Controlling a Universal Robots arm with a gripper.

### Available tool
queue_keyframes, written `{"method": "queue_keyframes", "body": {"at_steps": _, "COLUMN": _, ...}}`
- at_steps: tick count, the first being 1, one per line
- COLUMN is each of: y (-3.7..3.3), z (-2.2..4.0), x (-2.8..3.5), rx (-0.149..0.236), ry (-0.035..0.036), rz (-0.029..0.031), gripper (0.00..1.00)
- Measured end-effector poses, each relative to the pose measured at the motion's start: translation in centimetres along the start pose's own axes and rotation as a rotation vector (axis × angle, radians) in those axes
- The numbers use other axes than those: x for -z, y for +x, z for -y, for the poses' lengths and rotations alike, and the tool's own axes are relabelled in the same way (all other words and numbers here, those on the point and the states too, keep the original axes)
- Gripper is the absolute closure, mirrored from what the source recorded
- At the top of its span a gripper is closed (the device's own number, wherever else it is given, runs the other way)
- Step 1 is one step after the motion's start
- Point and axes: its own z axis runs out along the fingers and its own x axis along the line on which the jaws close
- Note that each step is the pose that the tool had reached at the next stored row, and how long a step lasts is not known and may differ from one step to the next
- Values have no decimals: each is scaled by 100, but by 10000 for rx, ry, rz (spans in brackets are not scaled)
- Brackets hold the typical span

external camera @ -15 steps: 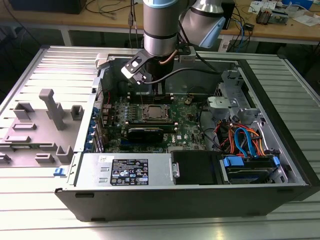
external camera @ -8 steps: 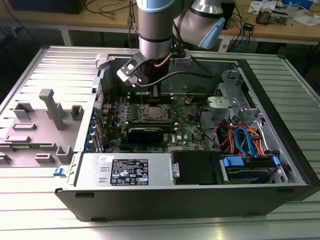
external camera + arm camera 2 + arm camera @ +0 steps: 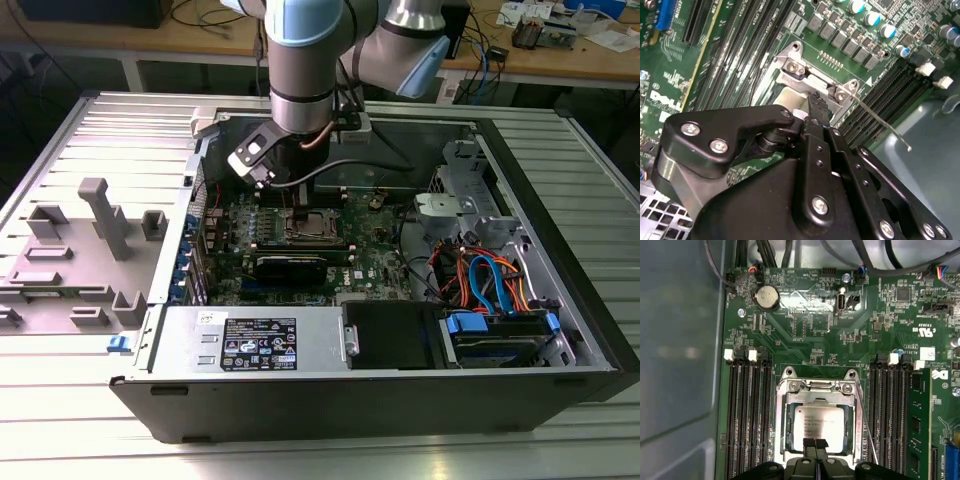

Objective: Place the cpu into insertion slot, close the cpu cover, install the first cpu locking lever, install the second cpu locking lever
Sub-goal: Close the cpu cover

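The cpu [image 3: 818, 426], with its dull silver top, lies flat in the insertion slot [image 3: 789, 426] on the green motherboard [image 3: 805, 335]. Around it the silvery cpu cover [image 3: 780, 415] appears to lie down flat. My gripper [image 3: 815, 444] is shut, its black fingertips together and right over the chip's near edge; whether they touch it I cannot tell. The second wrist view shows the gripper [image 3: 815, 106] beside the cover's hinge [image 3: 805, 75]. A thin wire locking lever [image 3: 885, 122] sticks out free from the socket corner over the memory slots. In the exterior view the gripper [image 3: 303, 205] hangs above the socket [image 3: 312, 226].
Long black memory slots [image 3: 747, 415] flank the socket on both sides. The open computer case [image 3: 540, 190] walls in the board, with a power supply [image 3: 255, 340] in front and a drive bay with blue and orange cables [image 3: 490, 285] at the exterior view's right. A grey fixture [image 3: 95, 250] sits left.
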Motion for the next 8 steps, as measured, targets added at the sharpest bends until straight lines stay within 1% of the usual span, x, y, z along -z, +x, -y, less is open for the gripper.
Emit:
{"method": "queue_keyframes", "body": {"at_steps": 2, "y": 0, "z": 13, "x": -31, "rx": 0, "ry": 8, "rz": 0, "gripper": 89}}
{"method": "queue_keyframes", "body": {"at_steps": 6, "y": 1, "z": 21, "x": -45, "rx": 1, "ry": 10, "rz": 1, "gripper": 89}}
{"method": "queue_keyframes", "body": {"at_steps": 8, "y": 2, "z": 25, "x": -63, "rx": 1, "ry": 7, "rz": -2, "gripper": 89}}
